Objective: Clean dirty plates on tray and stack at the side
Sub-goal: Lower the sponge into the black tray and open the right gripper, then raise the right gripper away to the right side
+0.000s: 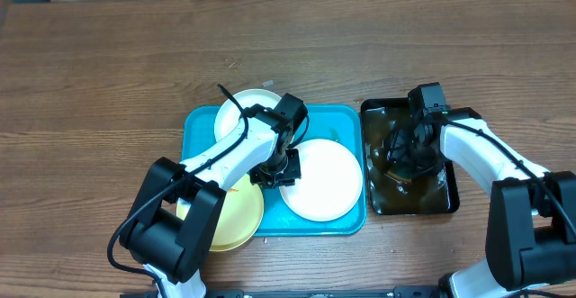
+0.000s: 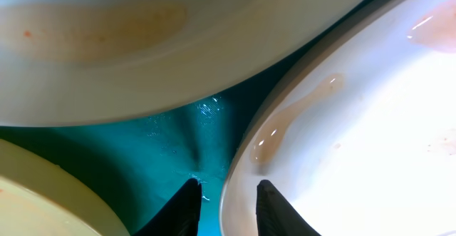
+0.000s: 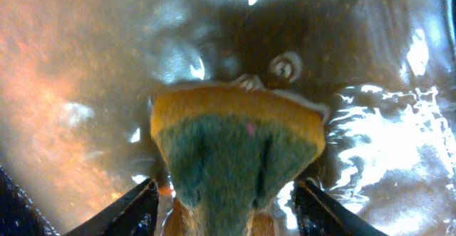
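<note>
Right gripper (image 3: 226, 186): open around the sponge (image 3: 239, 143), dipped in the basin (image 1: 409, 212) of dark water.
Left gripper (image 2: 227, 184): narrowly spread astride the white plate (image 2: 370, 122) rim, not clamped.
Plates: this one, a second white plate (image 1: 238, 109) and the yellow plate (image 1: 234, 217) lie on the tray (image 1: 198, 122).
Do well: close squarely on the rim, since a wet plate may slip.

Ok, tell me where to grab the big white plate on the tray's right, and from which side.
Pinch the big white plate by its thin rim on its left edge, coming from the bare gap in the tray middle. It lies flat and shallow, so only the rim gives purchase; the left gripper straddles it there, one finger each side.
</note>
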Controlling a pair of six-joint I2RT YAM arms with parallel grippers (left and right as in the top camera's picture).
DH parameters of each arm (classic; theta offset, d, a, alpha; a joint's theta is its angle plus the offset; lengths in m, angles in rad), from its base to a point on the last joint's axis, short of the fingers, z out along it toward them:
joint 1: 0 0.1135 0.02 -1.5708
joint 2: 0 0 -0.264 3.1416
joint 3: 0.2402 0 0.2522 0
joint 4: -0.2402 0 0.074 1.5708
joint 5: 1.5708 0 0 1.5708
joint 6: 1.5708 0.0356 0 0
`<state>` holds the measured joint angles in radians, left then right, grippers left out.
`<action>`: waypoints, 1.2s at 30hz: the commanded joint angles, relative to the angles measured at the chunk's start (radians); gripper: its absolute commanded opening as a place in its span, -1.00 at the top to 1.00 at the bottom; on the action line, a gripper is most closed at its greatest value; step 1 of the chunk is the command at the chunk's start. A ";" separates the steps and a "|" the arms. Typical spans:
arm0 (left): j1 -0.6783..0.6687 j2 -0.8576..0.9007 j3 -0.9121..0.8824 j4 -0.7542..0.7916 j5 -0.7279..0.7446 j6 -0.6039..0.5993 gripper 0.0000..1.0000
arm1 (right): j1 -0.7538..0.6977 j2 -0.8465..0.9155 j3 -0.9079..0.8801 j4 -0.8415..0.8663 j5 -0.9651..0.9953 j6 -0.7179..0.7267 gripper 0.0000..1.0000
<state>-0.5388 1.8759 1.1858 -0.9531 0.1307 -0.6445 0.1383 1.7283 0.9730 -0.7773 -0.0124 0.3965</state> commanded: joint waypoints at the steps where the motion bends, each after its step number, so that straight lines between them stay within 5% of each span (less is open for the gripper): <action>1: 0.002 0.009 -0.002 0.001 -0.004 0.017 0.40 | 0.003 0.004 -0.006 -0.023 -0.010 0.005 -0.27; 4: 0.002 0.009 -0.002 0.001 -0.004 0.016 0.37 | 0.003 0.004 -0.006 -0.063 -0.024 0.004 -0.15; 7: 0.002 0.009 -0.002 0.001 -0.004 0.016 0.36 | 0.003 0.004 -0.006 -0.085 -0.034 0.004 0.88; 8: 0.002 0.009 -0.002 0.001 -0.004 0.016 0.35 | 0.003 0.004 -0.006 -0.090 -0.034 0.004 0.92; 9: 0.002 0.009 -0.002 0.001 -0.004 0.016 0.35 | 0.003 0.004 -0.006 -0.089 -0.034 0.003 0.88; 11: 0.002 0.009 -0.002 0.001 -0.004 0.016 0.33 | 0.003 0.004 -0.006 -0.080 -0.033 0.000 -0.01; 13: 0.002 0.009 -0.002 0.001 -0.005 0.016 0.30 | 0.003 0.004 -0.006 -0.053 -0.026 -0.002 -0.23; 17: 0.002 0.009 -0.002 0.001 -0.007 0.016 0.29 | 0.003 0.004 -0.006 0.021 0.019 -0.003 -0.25; 18: 0.002 0.009 -0.002 0.001 -0.007 0.016 0.29 | 0.003 0.004 -0.006 0.032 0.019 -0.003 -0.14; 20: 0.002 0.009 -0.002 0.001 -0.007 0.016 0.30 | 0.003 0.004 -0.006 0.053 0.019 -0.003 0.58; 21: 0.002 0.009 -0.002 0.001 -0.007 0.016 0.31 | 0.003 0.004 -0.006 0.060 0.019 -0.003 0.63; 24: 0.002 0.009 -0.002 0.001 -0.007 0.016 0.31 | 0.002 0.004 -0.006 0.095 0.019 -0.004 0.49; 33: 0.001 0.009 -0.002 -0.005 -0.006 0.016 0.32 | -0.023 0.004 0.032 0.190 0.107 -0.012 0.61; 36: -0.004 0.009 -0.002 -0.019 -0.006 0.016 0.33 | -0.033 0.004 0.039 0.198 0.113 -0.034 0.15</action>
<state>-0.5388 1.8759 1.1858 -0.9627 0.1307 -0.6441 0.1200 1.7283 0.9771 -0.5915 0.0540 0.3809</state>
